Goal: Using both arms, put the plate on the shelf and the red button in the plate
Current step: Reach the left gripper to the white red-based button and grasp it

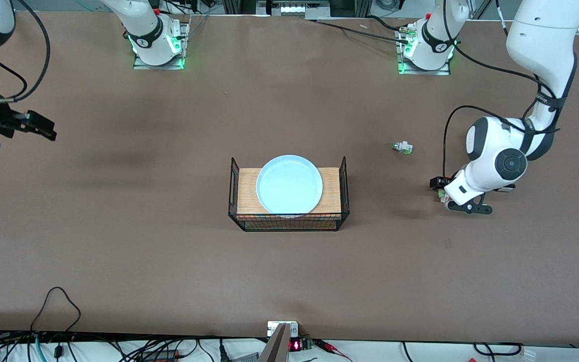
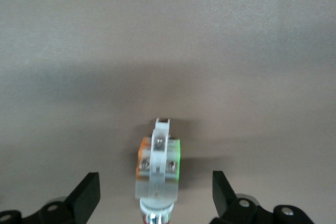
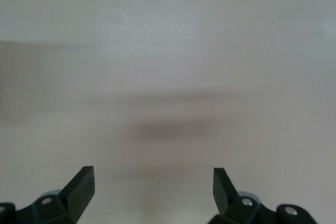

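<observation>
2 arms on the worktop (image 1: 118, 241). Front view: plate (image 1: 289, 184) sits on the wooden tray (image 1: 330, 191); left gripper (image 1: 442, 193) low at its own end, right gripper (image 1: 38, 125) moves high up. Left wrist view: fingers (image 2: 88, 195) spread either side of red button (image 2: 159, 163), not touching. Right wrist view: fingers (image 3: 81, 184) spread over bare worktop.

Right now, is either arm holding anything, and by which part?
Nothing is held. The left gripper is open around the red button without touching it; the right gripper is open over bare table.
</observation>
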Controlling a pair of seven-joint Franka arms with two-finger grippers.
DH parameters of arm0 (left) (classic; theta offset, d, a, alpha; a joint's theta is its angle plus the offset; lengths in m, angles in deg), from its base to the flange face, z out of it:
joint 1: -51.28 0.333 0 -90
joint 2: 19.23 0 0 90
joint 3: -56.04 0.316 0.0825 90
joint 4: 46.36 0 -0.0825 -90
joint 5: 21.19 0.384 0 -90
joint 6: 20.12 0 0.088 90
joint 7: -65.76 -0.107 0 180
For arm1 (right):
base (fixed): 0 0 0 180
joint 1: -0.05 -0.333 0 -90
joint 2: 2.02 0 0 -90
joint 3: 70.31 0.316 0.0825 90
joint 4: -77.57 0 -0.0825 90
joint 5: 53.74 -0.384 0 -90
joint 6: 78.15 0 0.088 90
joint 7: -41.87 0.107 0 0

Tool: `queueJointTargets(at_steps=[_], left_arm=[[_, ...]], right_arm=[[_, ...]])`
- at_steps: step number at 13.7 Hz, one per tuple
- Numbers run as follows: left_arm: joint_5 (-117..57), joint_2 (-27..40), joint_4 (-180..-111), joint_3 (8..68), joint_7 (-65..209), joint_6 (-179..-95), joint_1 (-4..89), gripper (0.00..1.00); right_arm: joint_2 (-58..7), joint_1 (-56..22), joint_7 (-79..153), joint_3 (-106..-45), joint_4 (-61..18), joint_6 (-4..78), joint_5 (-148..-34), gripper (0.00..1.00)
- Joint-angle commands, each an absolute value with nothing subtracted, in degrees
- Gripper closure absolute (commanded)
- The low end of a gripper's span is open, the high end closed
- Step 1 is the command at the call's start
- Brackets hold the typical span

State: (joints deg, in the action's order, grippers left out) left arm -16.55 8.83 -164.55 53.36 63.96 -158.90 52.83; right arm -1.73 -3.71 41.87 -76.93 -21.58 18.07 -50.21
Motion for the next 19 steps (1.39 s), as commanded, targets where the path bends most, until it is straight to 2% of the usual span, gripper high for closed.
queueJointTargets(at_steps=[1,3,5,6,8,11,13,16,19], left_arm=[[-15.5,9.6,-163.9,53.2,62.6,-159.9,53.0,0.43],[-15.5,9.9,-163.8,53.2,62.7,-159.4,53.1,0.68],[-15.5,9.9,-163.8,53.1,62.7,-159.2,53.1,0.83],[-15.5,9.4,-163.4,53.1,62.7,-157.7,53.1,0.86],[-15.5,8.4,-158.5,52.6,62.8,-149.4,53.0,0.88],[-16.0,8.1,-145.2,48.9,62.6,-129.8,52.6,0.88],[-17.3,7.9,-137.4,47.0,62.7,-121.1,52.3,0.88],[-25.1,7.6,-125.2,41.7,63.5,-112.6,51.8,0.88],[-33.6,7.9,-121.5,37.9,67.3,-112.9,48.4,0.88]], right_arm=[[-0.5,-3.5,41.7,-76.5,-19.7,14.6,-50.5,0.00],[-0.8,-3.7,41.1,-76.3,-18.9,14.5,-50.5,0.00],[-0.8,-3.9,41.4,-75.8,-18.8,14.5,-50.5,0.00],[-0.9,-3.7,41.6,-75.8,-18.8,14.6,-50.6,0.00],[-0.9,-3.6,41.3,-75.8,-18.8,14.6,-52.1,0.00],[-0.8,-3.6,41.0,-75.8,-17.5,12.9,-52.2,0.00],[-0.8,-3.9,41.1,-75.6,-16.5,10.0,-52.2,0.00],[-0.8,-4.0,41.2,-75.4,-15.5,9.6,-52.2,0.00],[-0.8,-3.9,40.7,-75.5,-15.5,9.6,-52.2,0.00]])
